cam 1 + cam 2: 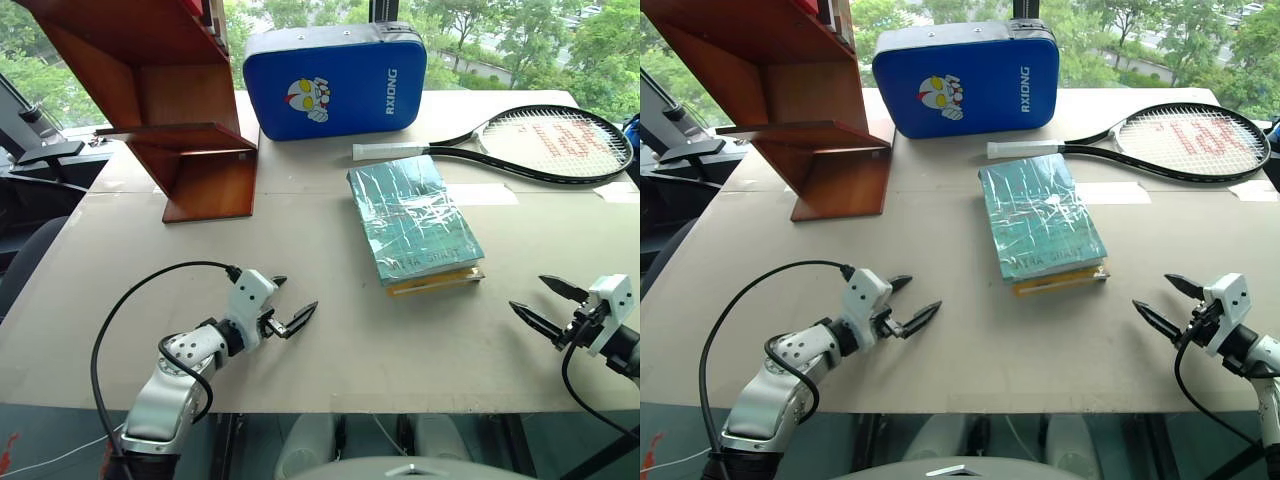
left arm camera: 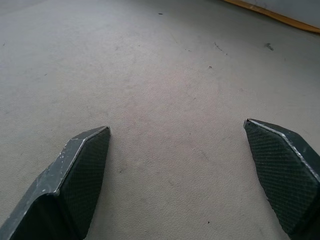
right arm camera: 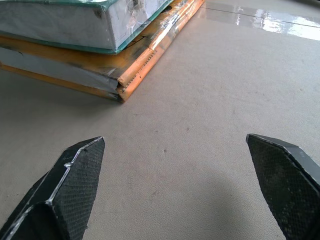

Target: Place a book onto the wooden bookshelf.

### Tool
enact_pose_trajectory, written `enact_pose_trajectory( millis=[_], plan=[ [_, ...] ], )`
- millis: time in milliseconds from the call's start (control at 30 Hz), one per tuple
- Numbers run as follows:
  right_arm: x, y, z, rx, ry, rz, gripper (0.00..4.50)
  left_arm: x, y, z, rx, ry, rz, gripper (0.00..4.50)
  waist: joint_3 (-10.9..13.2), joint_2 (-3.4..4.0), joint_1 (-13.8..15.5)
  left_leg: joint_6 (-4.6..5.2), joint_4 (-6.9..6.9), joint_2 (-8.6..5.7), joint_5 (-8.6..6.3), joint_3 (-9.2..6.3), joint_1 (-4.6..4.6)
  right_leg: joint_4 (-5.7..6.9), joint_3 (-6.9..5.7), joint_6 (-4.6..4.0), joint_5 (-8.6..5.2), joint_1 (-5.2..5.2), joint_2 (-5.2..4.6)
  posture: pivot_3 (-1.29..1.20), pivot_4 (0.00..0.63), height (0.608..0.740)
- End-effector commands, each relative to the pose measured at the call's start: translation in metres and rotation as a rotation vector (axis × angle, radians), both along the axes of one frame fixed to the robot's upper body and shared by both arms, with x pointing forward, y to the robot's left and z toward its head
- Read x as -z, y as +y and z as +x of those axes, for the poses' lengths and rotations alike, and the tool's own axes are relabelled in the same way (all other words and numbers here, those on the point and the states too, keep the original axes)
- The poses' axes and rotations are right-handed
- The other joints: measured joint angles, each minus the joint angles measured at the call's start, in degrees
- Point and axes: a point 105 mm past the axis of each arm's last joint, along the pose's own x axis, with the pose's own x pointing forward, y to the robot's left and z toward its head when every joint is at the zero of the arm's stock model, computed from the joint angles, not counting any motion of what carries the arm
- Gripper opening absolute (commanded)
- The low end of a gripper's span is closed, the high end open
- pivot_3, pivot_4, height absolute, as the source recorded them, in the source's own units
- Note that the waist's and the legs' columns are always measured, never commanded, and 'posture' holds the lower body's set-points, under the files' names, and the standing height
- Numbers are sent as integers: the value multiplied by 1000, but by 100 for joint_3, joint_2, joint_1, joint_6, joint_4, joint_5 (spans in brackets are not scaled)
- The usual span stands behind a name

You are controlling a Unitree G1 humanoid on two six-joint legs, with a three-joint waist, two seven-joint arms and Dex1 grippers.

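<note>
From the head camera you've got the teal-green plastic-wrapped book [image 1: 413,218] lying on a yellow-orange book [image 1: 436,281] mid-table, the reddish-brown wooden bookshelf [image 1: 165,95] at far left. Your left gripper [image 1: 291,303] and right gripper [image 1: 541,303] hover with fingers spread, empty. Right wrist view: both books [image 3: 75,22] ahead of the spread fingertips [image 3: 70,192].

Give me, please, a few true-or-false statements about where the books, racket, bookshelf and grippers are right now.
1. The teal book lies on top of a yellow-orange book. True.
2. The left gripper is shut on the teal book. False: it is open, apart from it.
3. The racket leans upright against the blue padded case. False: it lies flat on the table.
4. The wooden bookshelf stands at the table's far left. True.
5. The right gripper is open and holds nothing. True.
</note>
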Motion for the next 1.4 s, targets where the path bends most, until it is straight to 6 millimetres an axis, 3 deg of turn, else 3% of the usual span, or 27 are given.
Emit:
enact_pose_trajectory(
  millis=[33, 867, 1100, 1300, 1400],
  plan=[
    [-10, -6, 5, -32, -28, -36, 4500, -6, -2, -6, -9, -11, -22, 4412, 1, -3, -3, 0, 0, 0, 0, 0, 0, 0, 0, 0, 0, 0, 0, 0, 150, 740],
    [-23, -14, 7, 5, -7, -80, 4500, -11, 6, -3, -1, -9, -9, 4412, 22, -6, 1, -15, 3, -1, 9, -3, -6, -1, -6, 9, 5, 0, 1, 0, 150, 740],
    [-35, -22, 34, 107, -40, -97, 4500, -23, 4, 3, 32, -38, -5, 4412, 24, -7, -4, -18, 4, -2, 10, -3, -6, 0, -6, 2, 1, 0, 1, 0, 150, 740],
    [-59, -17, 87, 209, -47, -50, 4500, -58, 3, 20, 158, -71, -51, 4412, 30, -9, -21, -21, 13, -6, 14, -3, -8, 6, -6, 9, 7, -1, 6, 0, 150, 740],
    [-65, -2, 119, 207, -38, -58, 3587, -80, 7, 29, 257, -91, -43, 4500, 35, -14, -53, -28, 13, -7, 17, -3, -7, 7, -5, 21, 14, -2, 20, 0, 150, 740]
  ],
)
